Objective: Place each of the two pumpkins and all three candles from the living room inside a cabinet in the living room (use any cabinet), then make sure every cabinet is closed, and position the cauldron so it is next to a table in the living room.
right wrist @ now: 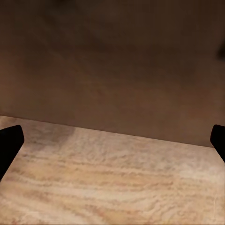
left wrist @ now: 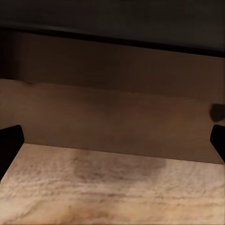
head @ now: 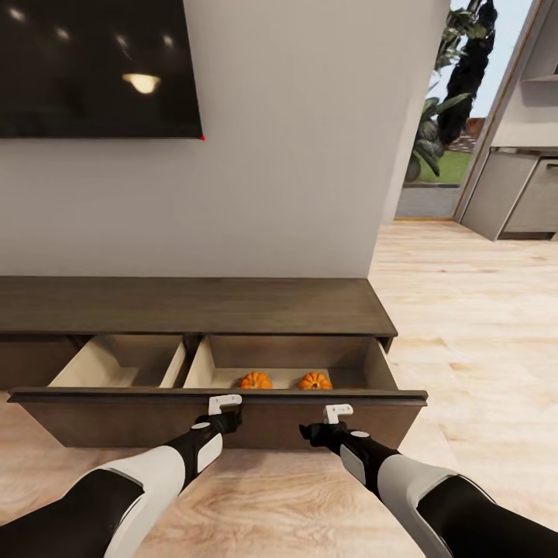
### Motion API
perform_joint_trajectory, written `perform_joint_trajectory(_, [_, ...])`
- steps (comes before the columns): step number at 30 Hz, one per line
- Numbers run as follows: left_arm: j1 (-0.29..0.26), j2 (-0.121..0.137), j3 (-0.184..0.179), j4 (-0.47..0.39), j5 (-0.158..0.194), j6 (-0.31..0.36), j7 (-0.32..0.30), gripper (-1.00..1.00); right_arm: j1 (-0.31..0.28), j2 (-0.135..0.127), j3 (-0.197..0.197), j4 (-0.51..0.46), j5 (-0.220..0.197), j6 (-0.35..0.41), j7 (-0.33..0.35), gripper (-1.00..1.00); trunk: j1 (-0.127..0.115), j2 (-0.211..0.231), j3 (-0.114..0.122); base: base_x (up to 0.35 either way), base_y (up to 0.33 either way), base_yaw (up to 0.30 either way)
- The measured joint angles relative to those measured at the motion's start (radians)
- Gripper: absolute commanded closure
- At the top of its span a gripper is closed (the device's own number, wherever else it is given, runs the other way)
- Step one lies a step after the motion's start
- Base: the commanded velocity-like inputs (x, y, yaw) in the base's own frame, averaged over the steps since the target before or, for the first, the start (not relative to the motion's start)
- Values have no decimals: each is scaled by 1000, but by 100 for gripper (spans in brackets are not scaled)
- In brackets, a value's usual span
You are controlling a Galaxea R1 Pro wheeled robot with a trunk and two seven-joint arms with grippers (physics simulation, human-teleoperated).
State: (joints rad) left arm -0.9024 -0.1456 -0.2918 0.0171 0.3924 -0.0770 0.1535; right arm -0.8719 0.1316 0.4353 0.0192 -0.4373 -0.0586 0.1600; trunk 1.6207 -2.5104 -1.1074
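Pale plank flooring [head: 465, 310] is spread across the room, with a grey wall [head: 294, 155] rising behind and a dark screen [head: 93, 66] mounted on it at the upper left. Against that wall the long, low dark-brown cabinet [head: 194, 306] is seen, and its wide drawer [head: 217, 415] is pulled well out towards the robot, pale beige inside and split by a divider into two compartments. Off to the right, an opening onto greenery [head: 446, 85] and grey cupboards [head: 527, 194] are glimpsed.

Both black-and-white arms are stretched forward, low, just short of the drawer's front panel. The left gripper [head: 225, 403] is held up against the panel below the divider; in the left wrist view its dark fingertips [left wrist: 9, 145] are shown at opposite edges, spread wide apart, nothing between them but brown panel and floorboards. The right gripper [head: 337, 413] is parked near the panel further right, and its fingertips [right wrist: 9, 143] are likewise set far apart, nothing gripped.

And the smallest players: two pumpkins are found in the right-hand compartment, side by side yet apart, close behind the front panel — the left pumpkin [head: 256, 380] and the right pumpkin [head: 315, 380], both orange and ribbed. The left-hand compartment's visible part is seen bare.
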Motion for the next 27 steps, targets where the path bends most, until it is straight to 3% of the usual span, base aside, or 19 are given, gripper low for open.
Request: perform_joint_trajectory(27, [0,0,0,0,2,1,-6,-100,0,0,0,0,0,0,0,-100,0,0,0,99,0,0])
